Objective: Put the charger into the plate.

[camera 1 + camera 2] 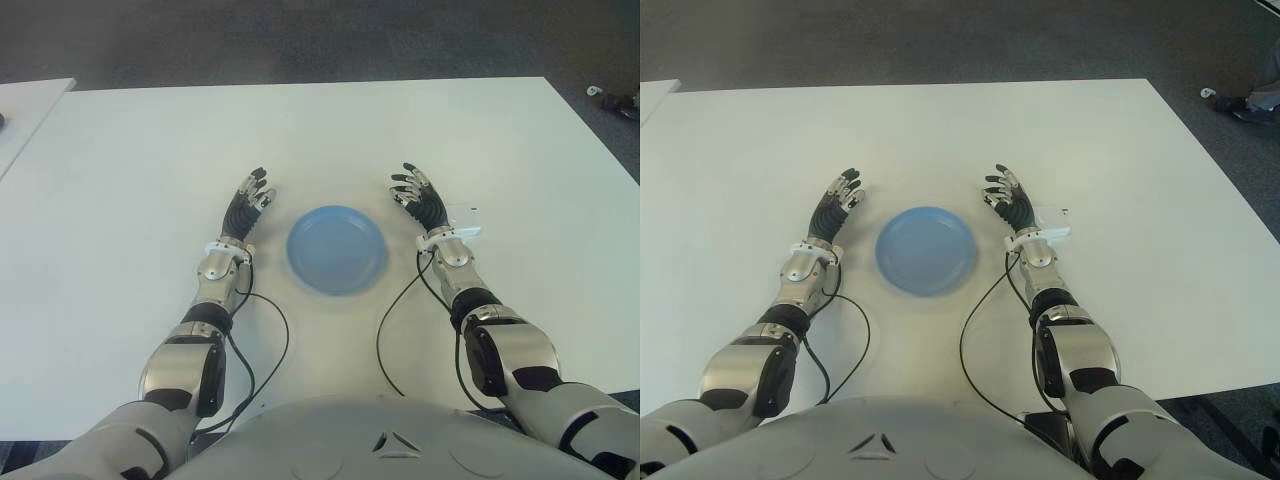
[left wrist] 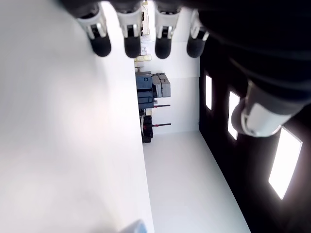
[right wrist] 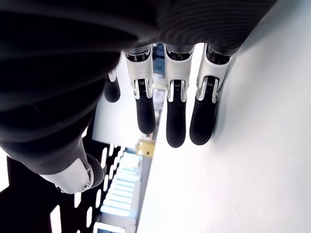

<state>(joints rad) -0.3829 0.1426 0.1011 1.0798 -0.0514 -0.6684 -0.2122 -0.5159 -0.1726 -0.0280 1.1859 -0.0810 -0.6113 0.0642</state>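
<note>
Resting centre of white table point(image 1: 150, 150): blue plate point(image 1: 336, 248), nothing in it. Left hand point(image 1: 246, 207) just left of plate, fingers spread, nothing held. Right hand point(image 1: 421, 200) just right of plate, fingers extended, palm vacant. White charger point(image 1: 462, 220) lay on table immed. beside right hand's outer edge, outside plate.

White table point(image 1: 130, 180) carries a blue plate point(image 1: 336, 248) and a white charger point(image 1: 464, 214)

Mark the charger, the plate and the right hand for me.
charger point(image 1: 466, 213), left eye view: its white top.
plate point(image 1: 337, 249), left eye view: bare blue centre.
right hand point(image 1: 420, 198), left eye view: the palm.
</note>
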